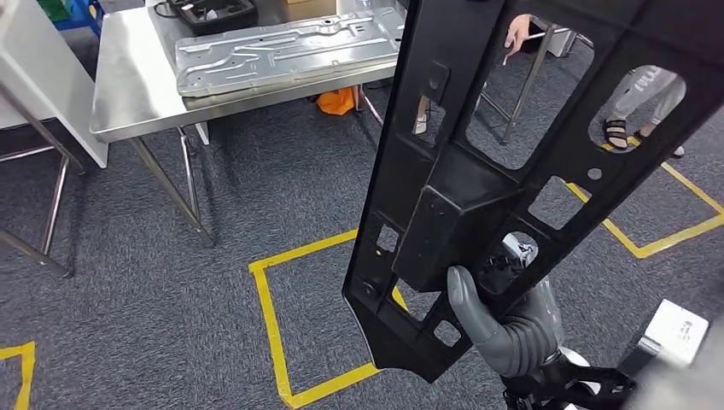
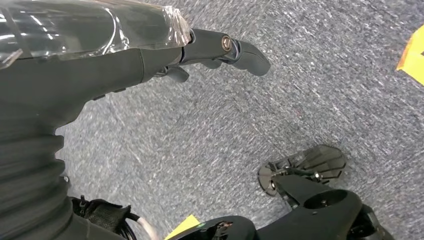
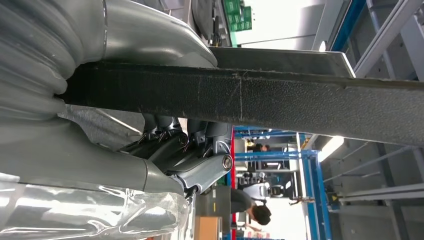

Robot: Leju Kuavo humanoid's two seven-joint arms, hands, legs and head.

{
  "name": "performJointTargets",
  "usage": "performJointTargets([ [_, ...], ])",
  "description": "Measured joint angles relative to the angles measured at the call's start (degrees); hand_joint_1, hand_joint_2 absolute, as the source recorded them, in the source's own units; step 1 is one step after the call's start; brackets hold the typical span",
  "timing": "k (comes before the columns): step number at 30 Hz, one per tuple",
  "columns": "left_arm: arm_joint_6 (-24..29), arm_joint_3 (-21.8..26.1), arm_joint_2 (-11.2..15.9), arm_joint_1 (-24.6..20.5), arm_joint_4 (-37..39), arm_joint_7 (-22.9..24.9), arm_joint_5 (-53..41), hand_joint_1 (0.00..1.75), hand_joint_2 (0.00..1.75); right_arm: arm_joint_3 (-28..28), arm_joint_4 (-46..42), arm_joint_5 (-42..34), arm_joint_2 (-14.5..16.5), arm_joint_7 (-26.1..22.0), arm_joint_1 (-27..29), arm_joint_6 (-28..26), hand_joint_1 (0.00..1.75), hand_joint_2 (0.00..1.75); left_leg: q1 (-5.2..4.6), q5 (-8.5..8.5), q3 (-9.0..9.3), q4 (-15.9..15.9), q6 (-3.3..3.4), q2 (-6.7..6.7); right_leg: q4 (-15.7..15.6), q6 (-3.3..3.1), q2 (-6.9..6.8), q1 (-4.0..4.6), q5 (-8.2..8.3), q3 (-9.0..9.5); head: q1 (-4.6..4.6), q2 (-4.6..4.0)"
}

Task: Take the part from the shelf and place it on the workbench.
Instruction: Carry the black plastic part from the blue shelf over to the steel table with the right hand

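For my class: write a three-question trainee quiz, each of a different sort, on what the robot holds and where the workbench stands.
1. True or false: the right hand grips the black part.
2. The steel workbench already bears: A) grey metal panel B) red box C) nothing.
3. Fill in: the left hand hangs over grey ____.

Key: 1 true; 2 A, the grey metal panel; 3 carpet.

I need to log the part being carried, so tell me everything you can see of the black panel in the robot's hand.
The black panel is a long, flat, rigid piece, plastic by its look, matte and finely textured. It has many cutouts, both large openings and small rectangular slots, and a raised boxy block near its middle. It stands tilted, well above the carpet. The right hand grips it near the lower end, thumb on the face; nothing else touches it.
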Motion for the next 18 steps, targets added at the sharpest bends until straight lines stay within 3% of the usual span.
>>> performJointTargets([
  [2, 0.0, 0.01, -0.01, -0.12, 0.0, -0.17, 0.17, 0.0, 1.75, -0.04, 0.04, 0.02, 0.01, -0.02, -0.06, 0.01, 1.75, 1.75, -0.06, -0.44, 0.16, 0.31, -0.59, -0.61, -7.13, -0.09, 0.66, -0.1, 3.37, 2.87, 0.02, 0.01],
  [3, 0.0, 0.01, -0.01, -0.17, 0.0, -0.27, 0.25, 0.0, 1.75, -0.05, 0.08, 0.03, 0.02, -0.03, -0.09, 0.02, 1.75, 1.75, -0.12, -0.57, 0.09, 0.42, -0.86, -0.78, -8.73, -0.28, 0.97, -0.06, 3.87, 3.47, 0.02, 0.01],
  [5, 0.0, 0.01, 0.0, -0.22, 0.0, -0.4, 0.33, 0.0, 1.75, -0.14, 0.17, 0.07, 0.02, -0.03, -0.16, 0.03, 1.75, 1.75, -0.08, -0.63, -0.07, 0.42, -1.28, -0.92, -9.11, -1.01, 1.06, 0.19, 3.87, 3.48, -0.01, 0.01],
  [7, 0.0, 0.01, -0.05, -0.26, 0.0, -0.47, 0.33, 0.0, 1.75, -0.31, 0.24, 0.08, 0.07, -0.05, -0.34, 0.03, 1.75, 1.75, 0.08, -1.42, -0.47, 1.45, -1.72, -0.16, -9.25, -1.68, 0.78, 0.21, 3.99, 3.55, -0.1, 0.01],
  [9, 0.0, -0.01, -0.15, -0.59, 0.0, -0.55, 0.32, 0.0, 1.75, -0.51, 0.24, 0.05, 0.14, -0.09, -0.45, 0.04, 1.75, 1.75, 0.18, -4.26, -3.02, 6.89, -2.19, 1.37, -9.35, -2.22, 0.36, 0.15, 3.99, 3.65, -0.3, 0.0],
  [11, 0.01, 0.02, -0.21, -1.02, 0.0, -0.58, 0.47, 0.0, 1.75, -0.62, 0.24, 0.0, 0.16, -0.11, -0.4, 0.09, 1.75, 1.75, 0.24, -7.57, -7.24, 15.28, -2.51, 2.27, -9.34, -2.49, -0.07, 0.29, 3.88, 3.68, -0.41, 0.0],
  [12, 0.03, 0.03, -0.22, -1.2, 0.0, -0.51, 0.66, 0.0, 1.75, -0.63, 0.24, -0.03, 0.18, -0.11, -0.38, 0.14, 1.75, 1.75, 0.26, -8.15, -8.66, 17.93, -2.55, 2.39, -9.34, -2.52, -0.26, 0.35, 3.83, 3.72, -0.42, 0.01],
  [13, 0.08, 0.05, -0.25, -1.34, 0.0, -0.4, 0.92, 0.0, 1.75, -0.63, 0.24, -0.05, 0.21, -0.11, -0.37, 0.19, 1.75, 1.75, 0.27, -7.71, -9.06, 18.47, -2.5, 2.43, -9.34, -2.53, -0.4, 0.38, 3.77, 3.8, -0.42, 0.0],
  [14, 0.17, 0.05, -0.27, -1.42, 0.0, -0.27, 1.22, 0.0, 1.75, -0.63, 0.24, -0.1, 0.26, -0.11, -0.38, 0.23, 1.75, 1.75, 0.26, -6.23, -8.22, 16.49, -2.39, 2.48, -9.34, -2.52, -0.48, 0.39, 3.7, 3.93, -0.43, -0.01],
  [16, 0.55, 0.05, -0.3, -1.47, 0.0, -0.13, 1.77, 0.0, 1.75, -0.63, 0.24, -0.17, 0.39, -0.13, -0.39, 0.28, 1.75, 1.75, 0.13, -2.3, -4.24, 8.03, -1.92, 2.94, -9.34, -2.37, -0.52, 0.43, 3.51, 4.25, -0.43, -0.02],
  [18, 0.94, 0.05, -0.31, -1.71, 0.0, -0.2, 2.05, 0.0, 1.75, -0.64, 0.25, -0.32, 0.54, -0.26, -0.38, 0.29, 1.75, 1.75, -0.29, -0.36, -1.48, 1.94, -1.47, 3.46, -9.3, -1.97, -0.55, 0.58, 3.29, 4.34, -0.42, -0.01],
])
